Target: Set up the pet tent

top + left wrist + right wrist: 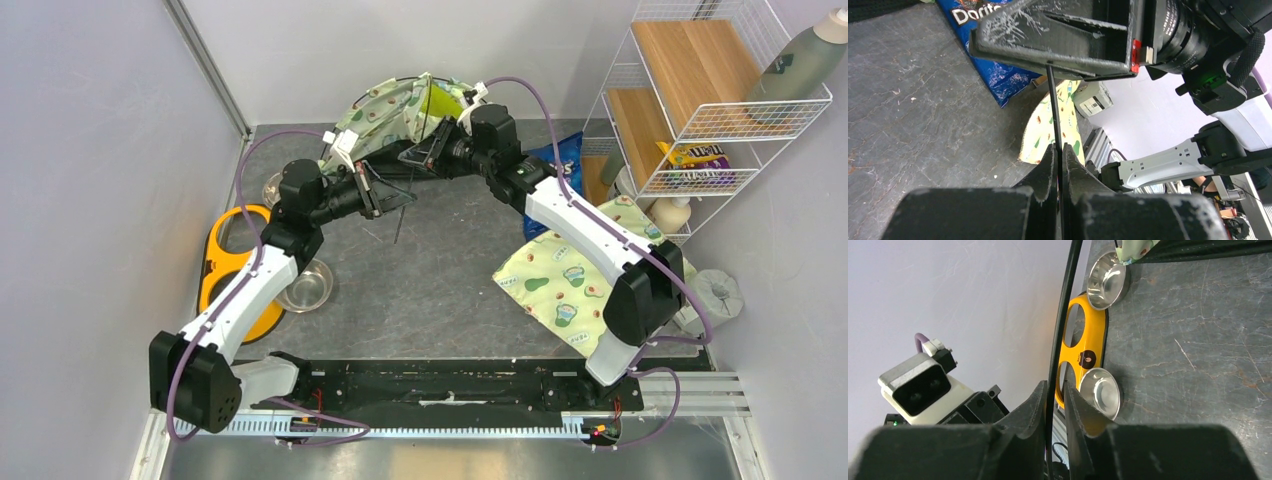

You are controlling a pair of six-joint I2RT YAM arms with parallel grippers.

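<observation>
Left gripper point(1059, 150) clenched on thin black pole point(1053, 100). Right gripper point(1054, 385) slightly open around pole, seemingly same one. Pet tent point(385, 115) at 12 o'clock on mat point(450, 290), slumped, not domed. Judged early to midway: seating pole and raising fabric left. Pole's far end and sleeves hidden; tent's far side unseen.

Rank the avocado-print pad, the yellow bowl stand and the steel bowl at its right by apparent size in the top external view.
1. avocado-print pad, though partly hidden.
2. yellow bowl stand, also partly hidden.
3. steel bowl, smallest.
</observation>
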